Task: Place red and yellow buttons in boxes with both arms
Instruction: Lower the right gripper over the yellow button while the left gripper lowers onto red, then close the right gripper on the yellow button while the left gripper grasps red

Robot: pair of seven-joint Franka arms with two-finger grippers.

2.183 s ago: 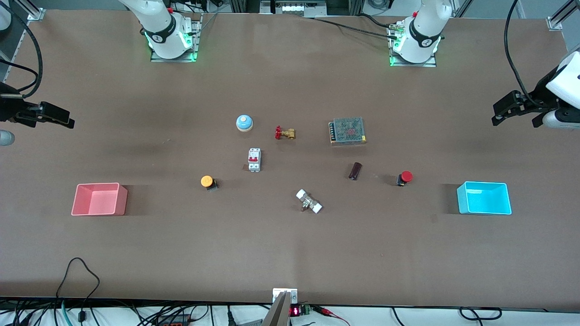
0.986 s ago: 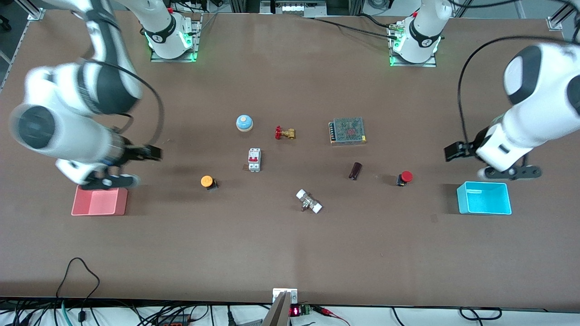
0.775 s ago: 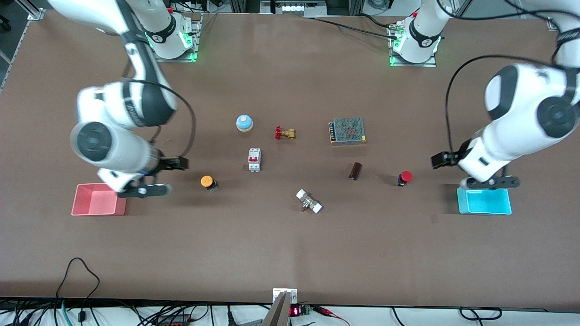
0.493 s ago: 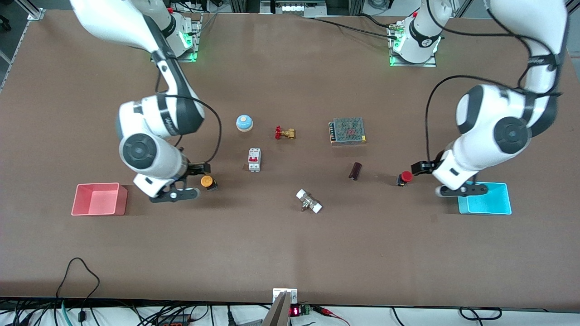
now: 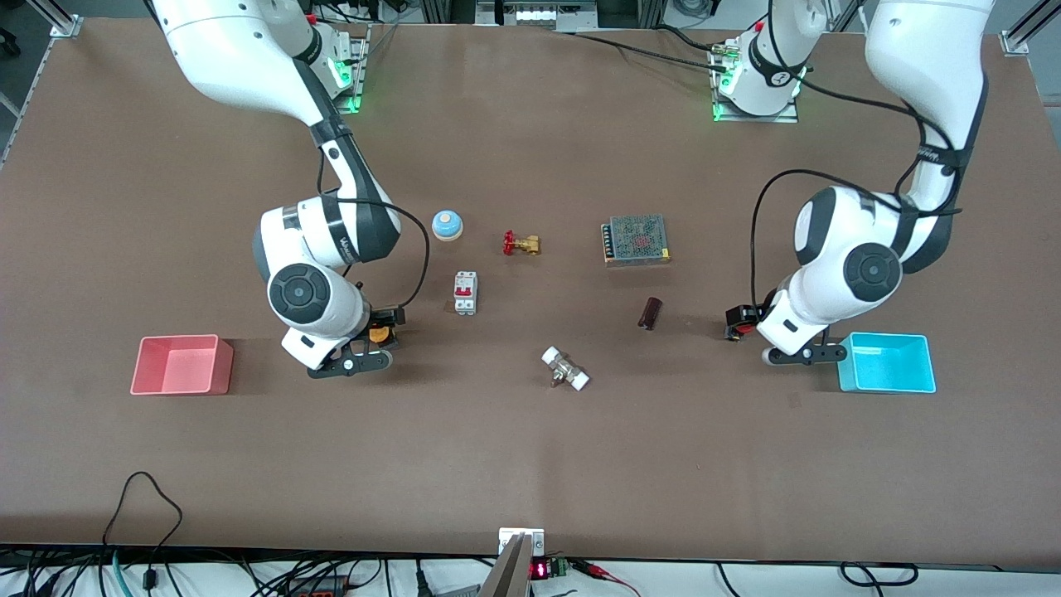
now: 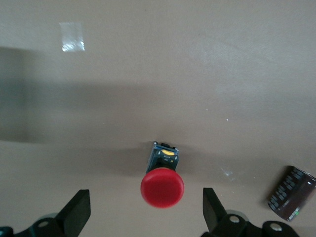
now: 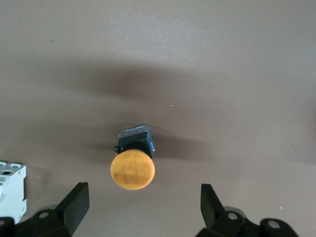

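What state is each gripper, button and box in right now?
left gripper: jaws open, over the red button
right gripper: jaws open, over the yellow button
red button: on the table, ungrasped
yellow button: on the table, ungrasped
pink box: empty
cyan box: empty

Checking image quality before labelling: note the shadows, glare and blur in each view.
Front view: sharp, evenly lit; green base lights glow; soft shadows beside the pink box and cyan box. Left wrist view: red button crisp, broad arm shadow, small bright glare patch on the table. Right wrist view: yellow button sharp under a dark soft shadow.
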